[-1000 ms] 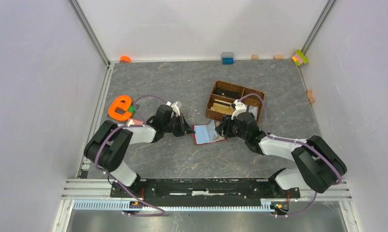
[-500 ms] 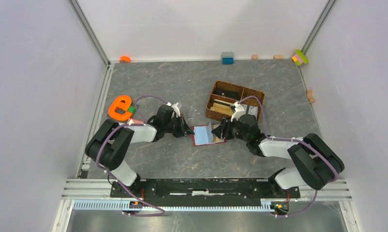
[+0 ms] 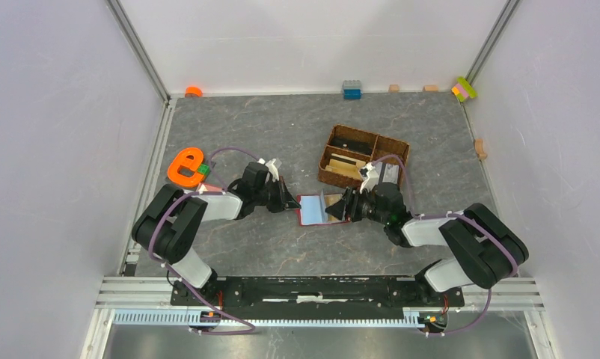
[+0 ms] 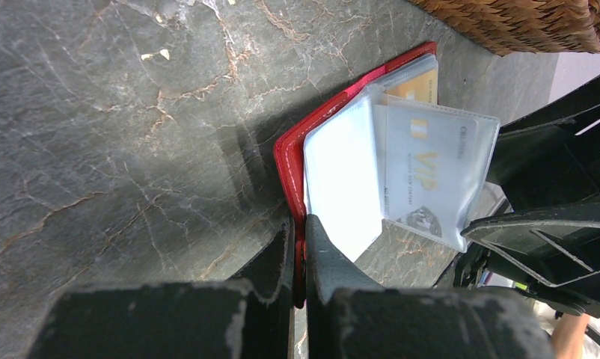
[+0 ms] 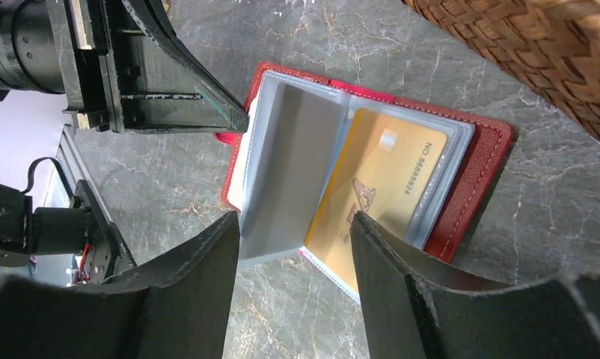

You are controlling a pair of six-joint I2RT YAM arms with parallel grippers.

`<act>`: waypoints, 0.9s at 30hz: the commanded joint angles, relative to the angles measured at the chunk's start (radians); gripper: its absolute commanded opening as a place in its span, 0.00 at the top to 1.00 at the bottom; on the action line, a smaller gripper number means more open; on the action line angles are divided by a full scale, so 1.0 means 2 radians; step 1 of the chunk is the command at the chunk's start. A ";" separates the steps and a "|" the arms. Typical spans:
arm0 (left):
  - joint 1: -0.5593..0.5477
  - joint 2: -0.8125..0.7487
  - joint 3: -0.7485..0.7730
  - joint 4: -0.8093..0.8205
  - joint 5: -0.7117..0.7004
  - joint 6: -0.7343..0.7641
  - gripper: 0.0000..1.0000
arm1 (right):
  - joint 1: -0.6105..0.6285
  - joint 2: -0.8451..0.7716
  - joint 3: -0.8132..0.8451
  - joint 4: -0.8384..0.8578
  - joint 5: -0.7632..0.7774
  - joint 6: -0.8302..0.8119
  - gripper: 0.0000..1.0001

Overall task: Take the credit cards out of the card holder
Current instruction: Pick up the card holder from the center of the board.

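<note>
The dark red card holder point(image 3: 310, 211) lies open on the table between my grippers. My left gripper point(image 4: 299, 224) is shut on the edge of its red left cover point(image 4: 286, 153). Clear sleeves fan up from it. One holds a pale VIP card point(image 4: 432, 161), and an orange-tan card point(image 5: 379, 187) lies in the sleeve on the right half. My right gripper point(image 5: 294, 218) is open, with its fingers on either side of an upright clear sleeve point(image 5: 289, 164) at the holder's near edge. The left finger seems to touch that sleeve. It grips no card.
The brown wicker basket point(image 3: 360, 155) stands just behind the holder and the right gripper. An orange e-shaped piece point(image 3: 185, 166) lies at the left. A blue brick point(image 3: 351, 89) and small blocks line the back wall.
The right gripper has shifted and swung to point left at the holder. One clear sleeve has been turned up to stand upright. The left gripper has kept its hold.
</note>
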 commanded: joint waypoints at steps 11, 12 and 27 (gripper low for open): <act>0.002 0.004 0.015 0.005 0.006 0.014 0.95 | -0.015 0.012 -0.045 0.160 -0.066 0.068 0.20; 0.002 0.004 0.015 0.005 0.006 0.014 0.95 | -0.018 0.014 -0.049 0.179 -0.070 0.075 0.18; 0.002 0.000 0.014 0.005 0.006 0.014 0.95 | -0.020 0.041 -0.003 0.048 -0.038 0.025 0.62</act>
